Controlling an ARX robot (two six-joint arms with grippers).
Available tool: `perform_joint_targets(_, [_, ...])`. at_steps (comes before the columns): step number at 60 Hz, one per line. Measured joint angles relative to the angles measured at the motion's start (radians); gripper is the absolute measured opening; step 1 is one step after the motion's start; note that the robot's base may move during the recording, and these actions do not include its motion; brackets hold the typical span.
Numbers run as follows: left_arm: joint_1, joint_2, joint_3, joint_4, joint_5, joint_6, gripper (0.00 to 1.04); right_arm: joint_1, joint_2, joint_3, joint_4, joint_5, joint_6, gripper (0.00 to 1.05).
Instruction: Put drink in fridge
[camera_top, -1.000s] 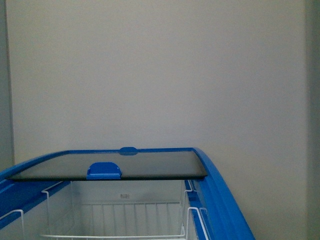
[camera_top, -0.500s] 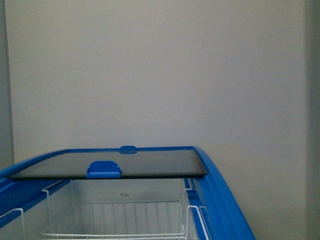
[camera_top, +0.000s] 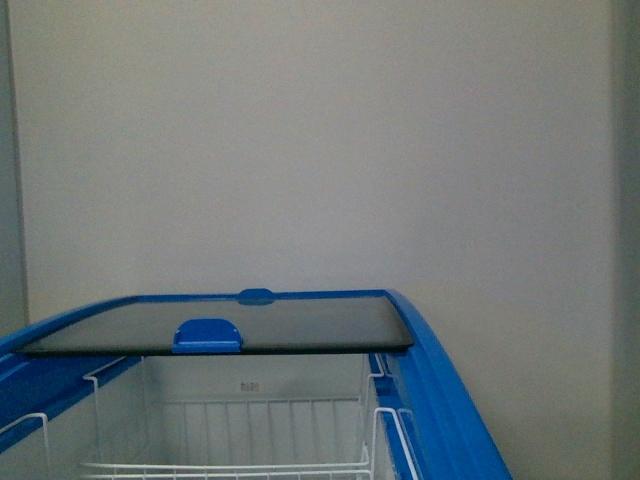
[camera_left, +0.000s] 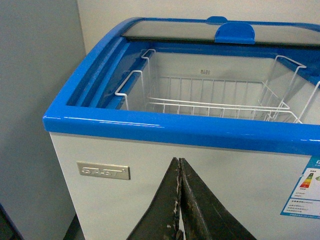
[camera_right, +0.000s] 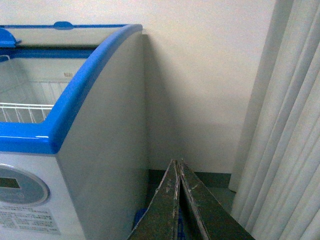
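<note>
Plain pale wall (camera_top: 320, 150) fills the background behind the fridge (camera_top: 440, 400), a white chest with a thick blue rim that stands low in the front view. Its dark glass lid (camera_top: 300, 328) is slid toward the back, with a blue handle (camera_top: 207, 335) on its near edge, so the front part of the chest lies open. Inside hang white wire baskets (camera_left: 215, 97), and no contents show in them. The drink is not visible in any view.

On the white front panel, the left wrist view shows a small silver nameplate (camera_left: 103, 171) whose letters are too blurred to read, and at the far edge a coloured energy-style sticker (camera_left: 306, 192) with small print that cannot be read. The right wrist view catches a round grey control panel (camera_right: 17, 187) on the front near the corner, with fine text below it, also illegible. A tiny marking on the inner back wall is unreadable too.

The left gripper (camera_left: 179, 200) hangs just before the front panel, below the rim, its dark jaws pressed together with nothing between them. The right gripper (camera_right: 177, 200) sits beside the fridge's right side wall, jaws likewise clenched and empty. Pale curtain folds (camera_right: 285, 125) hang on the right.

Against the earlier front views, the fridge sits a shade higher in the frame; otherwise nothing differs.
</note>
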Motion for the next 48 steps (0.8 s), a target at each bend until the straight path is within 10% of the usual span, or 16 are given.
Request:
perform_joint_targets(19, [0.000,0.000,0.000,0.000,0.000,-0.001,0.03,0.000,-0.001,0.000,-0.003,0.002,-0.002,0.08])
perform_joint_targets(48, [0.000,0.000,0.000,0.000,0.000,0.000,0.84,0.000,-0.001,0.000,-0.003,0.001,-0.002,0.88])
